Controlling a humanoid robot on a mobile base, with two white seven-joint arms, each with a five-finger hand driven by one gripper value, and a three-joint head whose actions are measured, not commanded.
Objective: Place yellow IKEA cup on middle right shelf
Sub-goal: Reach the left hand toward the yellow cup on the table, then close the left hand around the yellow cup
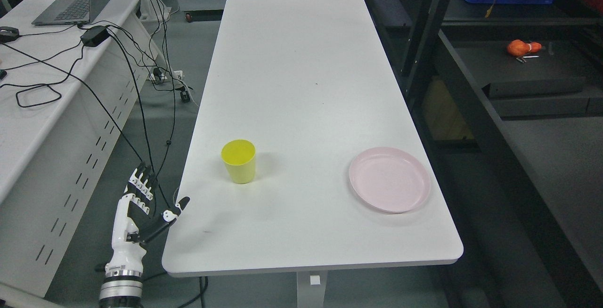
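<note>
Standing upright on the white rectangular tabletop point(301, 86), the yellow plastic IKEA cup point(239, 161) sits toward the left edge, nearer the front than the back, its mouth open and empty. A pale pink round plastic plate point(390, 179) lies flat near the right edge, well apart from the cup. The left hand point(141, 214), white with black fingertips, hangs just off the front left corner, fingers spread and holding nothing. Dark metal shelving point(476, 110) stands to the right of the tabletop.
</note>
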